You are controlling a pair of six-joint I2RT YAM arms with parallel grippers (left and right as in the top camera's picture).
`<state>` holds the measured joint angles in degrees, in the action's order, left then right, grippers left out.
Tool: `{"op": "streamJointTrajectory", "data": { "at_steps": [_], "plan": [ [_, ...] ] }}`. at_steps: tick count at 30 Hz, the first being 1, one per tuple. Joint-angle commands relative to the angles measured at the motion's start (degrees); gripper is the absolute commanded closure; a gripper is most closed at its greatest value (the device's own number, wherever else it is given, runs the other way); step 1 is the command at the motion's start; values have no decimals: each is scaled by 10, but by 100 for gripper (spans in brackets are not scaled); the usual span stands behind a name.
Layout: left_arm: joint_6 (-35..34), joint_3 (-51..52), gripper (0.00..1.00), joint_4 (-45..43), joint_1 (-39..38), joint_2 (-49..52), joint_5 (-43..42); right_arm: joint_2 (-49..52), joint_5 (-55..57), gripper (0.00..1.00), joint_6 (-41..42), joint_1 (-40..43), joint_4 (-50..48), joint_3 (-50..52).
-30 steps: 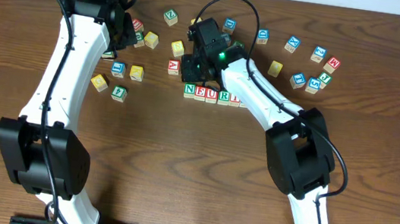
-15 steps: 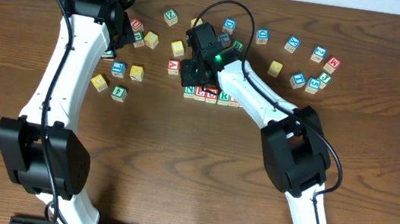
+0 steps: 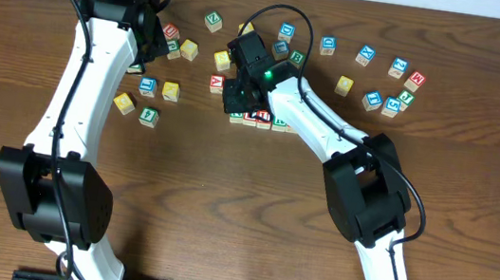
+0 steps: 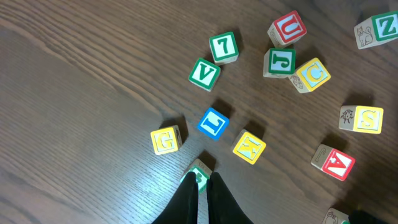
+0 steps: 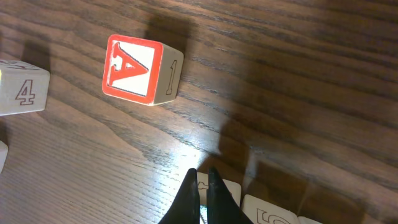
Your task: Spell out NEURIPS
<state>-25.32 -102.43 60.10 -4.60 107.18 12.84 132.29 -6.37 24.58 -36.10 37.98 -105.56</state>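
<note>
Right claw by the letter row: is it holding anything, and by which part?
Nothing is held. The right claw has its fingers pressed together, no block between them, tips beside the letter row.

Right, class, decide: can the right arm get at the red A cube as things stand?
Probably yes. The red A cube stands alone, with bare wood between it and the right gripper and nothing on top of it. The gripper looks shut, so it would have to open first.
</note>
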Motion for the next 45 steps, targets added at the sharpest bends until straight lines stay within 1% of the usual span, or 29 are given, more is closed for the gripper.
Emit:
{"op": "streamJointTrajectory", "data": {
  "at_steps": [1, 18, 23, 27, 31, 33, 35, 37, 41, 45],
  "plan": [
    [-3, 3, 92, 5, 1, -8, 14, 11, 5, 99, 7, -4, 4, -8],
    [-3, 3, 92, 7, 1, -8, 14, 11, 25, 99, 16, -2, 12, -8],
    [-3, 3, 92, 7, 1, -8, 14, 11, 30, 99, 15, -1, -9, -9],
    [-3, 3, 92, 7, 1, -8, 14, -10, 28, 99, 15, 13, -9, -23],
    [-4, 3, 92, 17, 1, -8, 12, -56, 27, 99, 16, 41, 11, -28],
    [-24, 3, 92, 40, 1, -7, 11, -80, 26, 99, 15, 59, 38, -28],
    [-37, 12, 92, 58, 1, -7, -6, -96, 26, 99, 15, 78, 74, -28],
    [-36, 36, 92, 55, 1, -7, -53, -103, 20, 99, 3, 104, 123, -28],
    [7, 101, 93, -1, -5, -7, -140, -102, -17, 99, -45, 157, 196, -9],
    [33, 137, 93, -44, -14, -6, -178, -102, -36, 99, -59, 197, 222, 10]
  ]
}}
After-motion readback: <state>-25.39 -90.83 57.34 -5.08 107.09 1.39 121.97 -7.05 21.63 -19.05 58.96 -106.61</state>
